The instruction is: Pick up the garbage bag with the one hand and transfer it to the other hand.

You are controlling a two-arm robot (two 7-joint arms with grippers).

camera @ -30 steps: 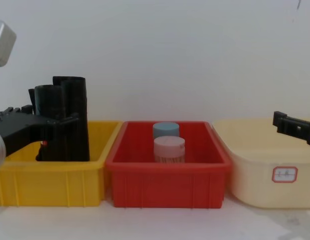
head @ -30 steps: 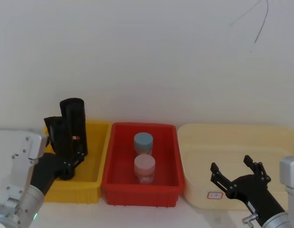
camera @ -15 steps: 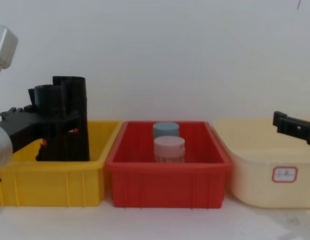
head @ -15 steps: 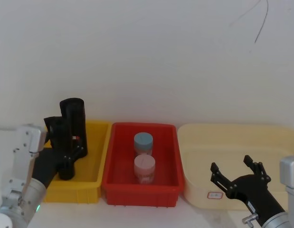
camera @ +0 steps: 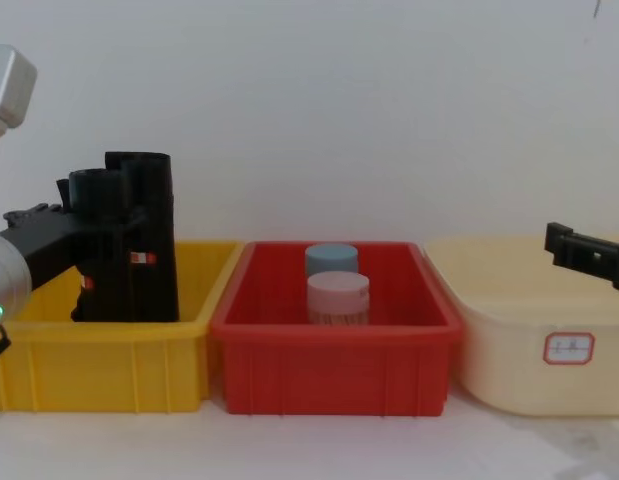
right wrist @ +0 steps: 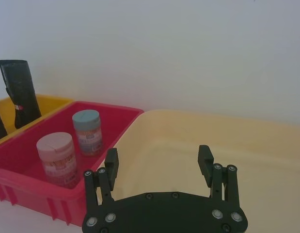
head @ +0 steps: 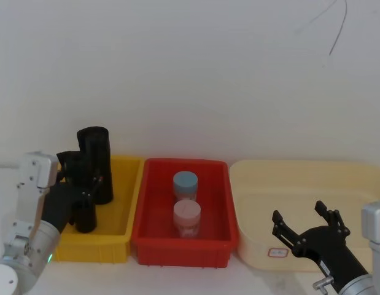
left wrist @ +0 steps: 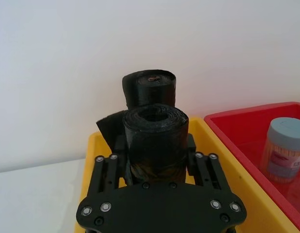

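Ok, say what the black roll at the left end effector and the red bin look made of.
Garbage bag: likely thin plastic film, glossy black, wound layers visible at its top. Red bin: probably rigid moulded plastic, smooth slight sheen, vertical ribs along its front wall.

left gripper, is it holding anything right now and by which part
The left gripper grips the nearer garbage bag by its sides, around mid-height, as it stands in the yellow bin. The right gripper is open, holding nothing.
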